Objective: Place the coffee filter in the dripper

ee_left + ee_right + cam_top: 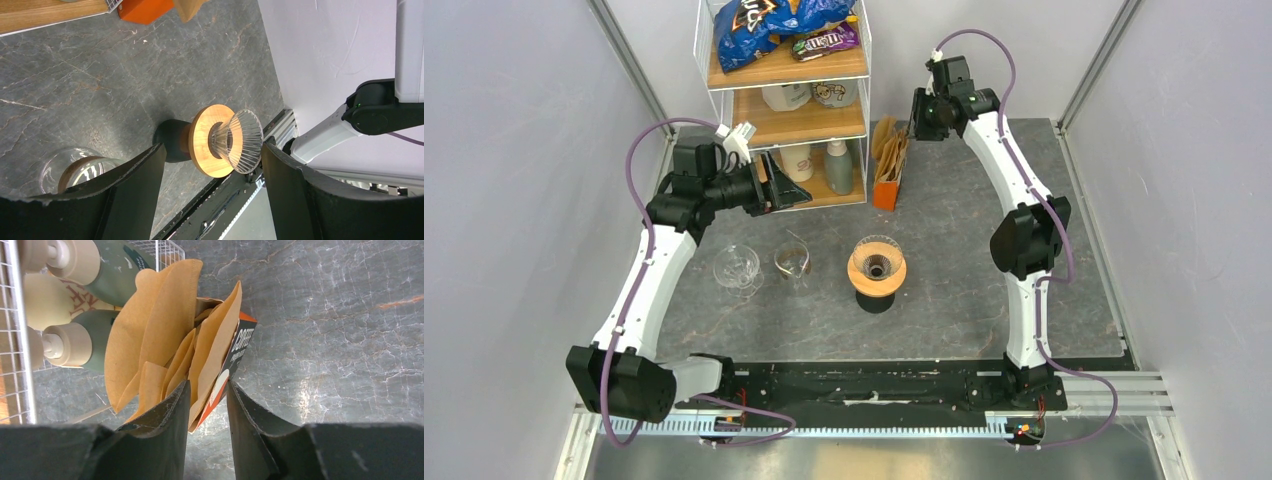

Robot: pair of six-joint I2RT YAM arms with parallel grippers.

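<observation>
Bench (964,290): shelf (784,120) at rear, dripper (877,268) at centre. Beside the shelf, an orange box (886,190) holds the coffee filter (215,355) upright. The left tool (214,146) is apart and holds nothing. The right tool (209,390) straddles filter and box wall; whether it is clamped cannot be told.

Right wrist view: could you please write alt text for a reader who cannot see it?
The right gripper straddles a brown paper filter at the rim of an orange box stuffed with filters. Pump bottles sit in a wire rack at left.

orange box (240,346), "coffee" (white letters), rest hidden
</observation>
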